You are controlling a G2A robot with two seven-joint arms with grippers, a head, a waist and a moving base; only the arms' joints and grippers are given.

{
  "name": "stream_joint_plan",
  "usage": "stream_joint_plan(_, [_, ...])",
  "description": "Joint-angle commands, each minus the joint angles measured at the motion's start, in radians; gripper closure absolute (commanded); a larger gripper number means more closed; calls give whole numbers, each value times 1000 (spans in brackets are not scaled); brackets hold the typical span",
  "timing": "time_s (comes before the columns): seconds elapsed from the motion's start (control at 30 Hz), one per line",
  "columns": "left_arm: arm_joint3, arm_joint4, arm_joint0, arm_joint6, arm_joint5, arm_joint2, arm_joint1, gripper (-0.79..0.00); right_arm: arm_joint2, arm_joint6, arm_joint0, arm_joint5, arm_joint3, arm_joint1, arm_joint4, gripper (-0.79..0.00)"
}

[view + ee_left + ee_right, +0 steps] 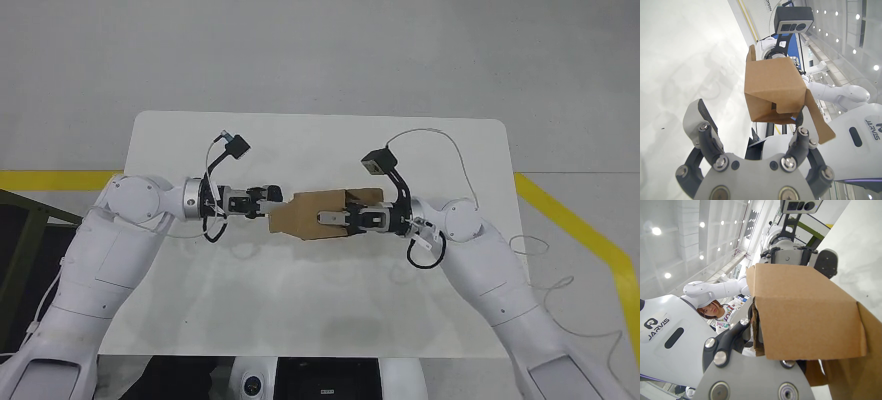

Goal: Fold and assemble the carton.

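The carton [312, 213], brown cardboard partly formed into a box, is over the middle of the white desk [320, 145], spanning the gap between the two arms that meet there from either side. The right end effector [336, 216] has it by the end nearer the right arm. In the top view one of its fingers lies along the carton's upper panel, and in the right wrist view the cardboard wall runs down into the jaws. It therefore looks closed on that wall, though the fingertips are hidden behind the board and the pinch itself cannot be seen. From that wrist the carton's broad side panel is close in front, with a creased edge along it and a further flap bent away at the near corner. The left end effector [750, 107] is at the carton's other end with its jaws spread wide and nothing gripped between them. In the left wrist view one finger [705, 113] stands clear of the box with the desk surface behind it, while the other finger [800, 118] has its tip against the loose end flap [819, 123], which angles outward from the carton's corner. That end of the carton is partly closed: a smaller tab is folded across the opening, leaving a dark slot beside it. At the far end, toward the right arm, another short flap sticks up past the box's edge.
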Motion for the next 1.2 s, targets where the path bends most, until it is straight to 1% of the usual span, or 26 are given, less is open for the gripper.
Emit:
stream_joint_plan(0.0, [10, 0, -2, 2, -1, -8, 2, -785, 25, -10, -12, 8, 2, 9, -32, 0])
stream_joint_plan(0.2, [25, -14, -8, 9, 2, -34, 6, -785, 81, -48, -52, 53, -22, 31, -129, 0])
stream_joint_plan(0.4, [-14, 3, 1, 8, -10, -33, 8, -785, 84, -77, -68, 84, -58, 35, -164, 0])
stream_joint_plan(0.57, [-33, 63, 8, 30, -22, -15, 7, -785, 65, -81, -57, 79, -68, 31, -157, 0])
stream_joint_plan(0.7, [-28, 109, 9, 57, -28, -4, 6, -785, 56, -77, -48, 73, -69, 28, -146, 0])
stream_joint_plan(1.17, [2, 141, 7, 73, -25, 14, 5, -785, 38, -54, -37, 42, -106, 23, -73, 0])
